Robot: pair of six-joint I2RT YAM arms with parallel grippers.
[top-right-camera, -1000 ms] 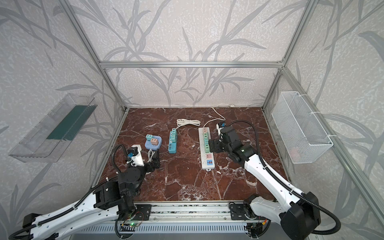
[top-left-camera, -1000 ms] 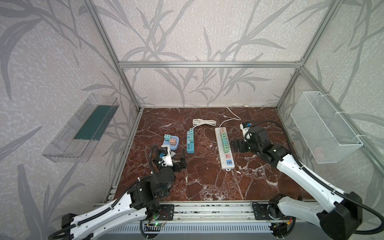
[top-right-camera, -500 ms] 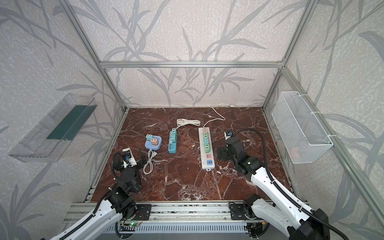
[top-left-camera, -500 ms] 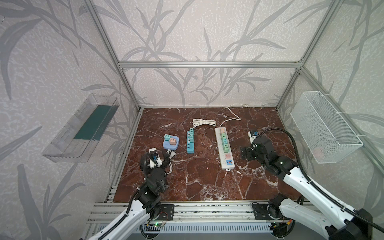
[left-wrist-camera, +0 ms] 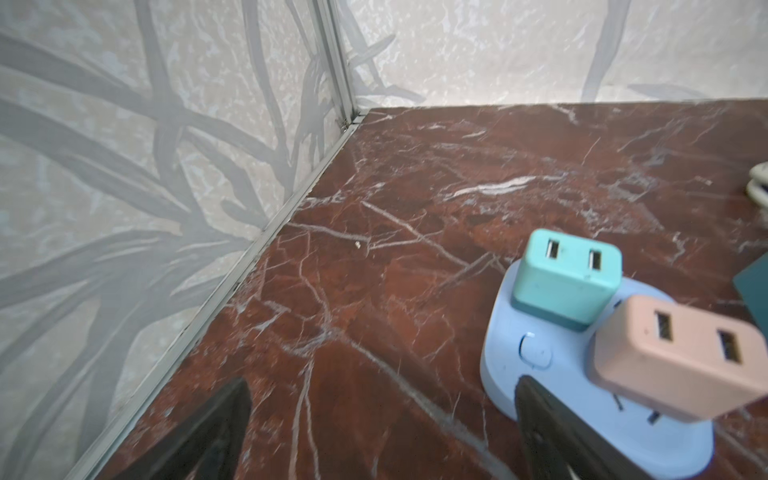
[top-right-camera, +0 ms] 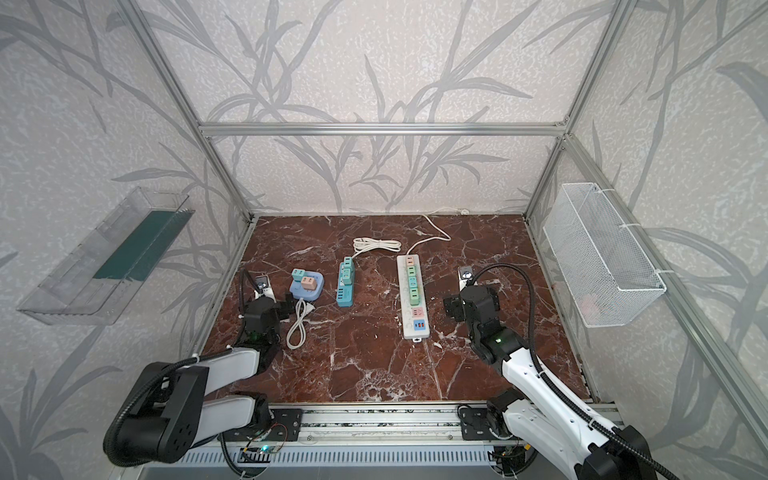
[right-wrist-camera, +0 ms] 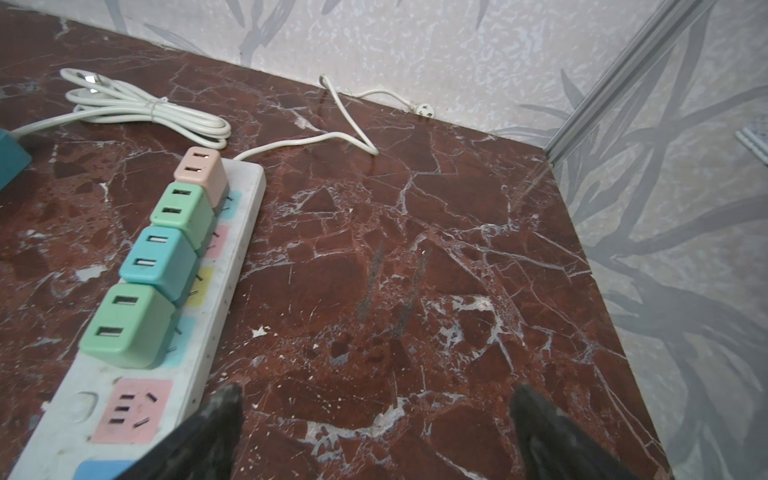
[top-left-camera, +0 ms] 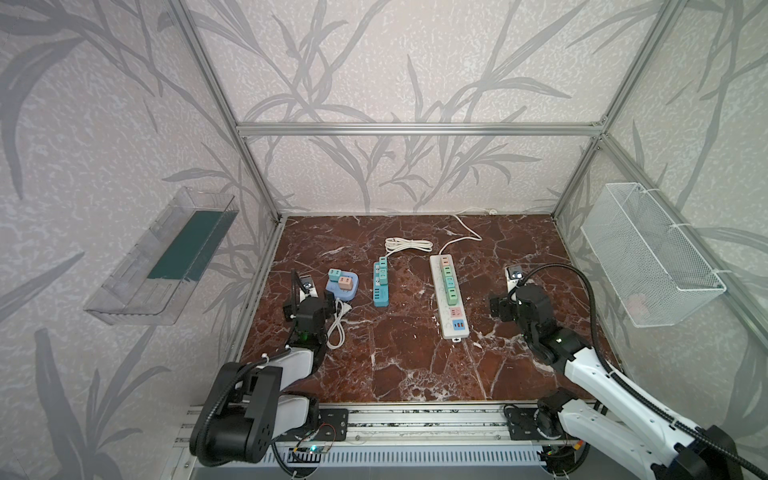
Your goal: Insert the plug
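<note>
Judging from how things lie, the plugging looks done or v. nearly so. No loose plug is on the desk (top-left-camera: 415, 365) and neither arm carries one.

Left pincer (left-wrist-camera: 378, 432): jaws wide apart, nothing between them, one fingertip (left-wrist-camera: 548, 419) low over the edge of the blue hub (left-wrist-camera: 536, 374). Can't tell if it touches. Two adapters stand on that hub: teal adapter (left-wrist-camera: 569, 274), upright and seated, and pink adapter (left-wrist-camera: 685, 361), nearest the pincer. The pink one looks tilted in the left wrist view, w/ dark marks under its near edge that may be prongs or just socket slots – can't say it's fully home.

Right pincer (right-wrist-camera: 380, 434): also spread wide and empty, over bare desk just beside the white power strip (right-wrist-camera: 232, 257). Four adapters sit in a row on that strip, all seated as far as I can see. One pink socket (right-wrist-camera: 133, 409) near the pincer end is free.

Teal strip (top-left-camera: 381, 286) between hub and white strip also carries adapters. A looped white cable (top-left-camera: 336, 328) lies beside the left arm.

Left to do, prob.: press the pink adapter flat if it's proud – otherwise nothing obvious.
</note>
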